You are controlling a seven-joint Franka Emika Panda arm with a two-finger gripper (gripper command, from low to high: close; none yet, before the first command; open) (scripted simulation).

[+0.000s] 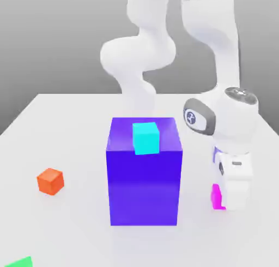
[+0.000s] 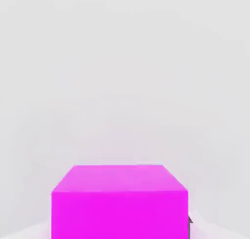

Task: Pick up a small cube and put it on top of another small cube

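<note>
Exterior view first: my claw (image 1: 229, 198) is down at the white table (image 1: 65, 124), at the exterior view's right, with the small magenta-pink cube (image 1: 217, 197) pressed against its side toward the big block. My fingers are closed on that small cube; it sits right at the tabletop between them. Hand view puts the same cube (image 2: 119, 201) directly under my palm, its top face and one side showing, with a dark sliver of one fingertip (image 2: 190, 226) at its edge.

Just beside my claw, toward the exterior view's left, stands the big blue-purple block (image 1: 144, 176), taller than my gripped cube. On top of that block, above my claw's level, rests the cyan cube (image 1: 145, 138). Well apart from me, beyond the block on the far side, the orange cube (image 1: 50, 181) lies on the table. A green corner (image 1: 19, 262) shows at the lower edge, farther still from my claw.
</note>
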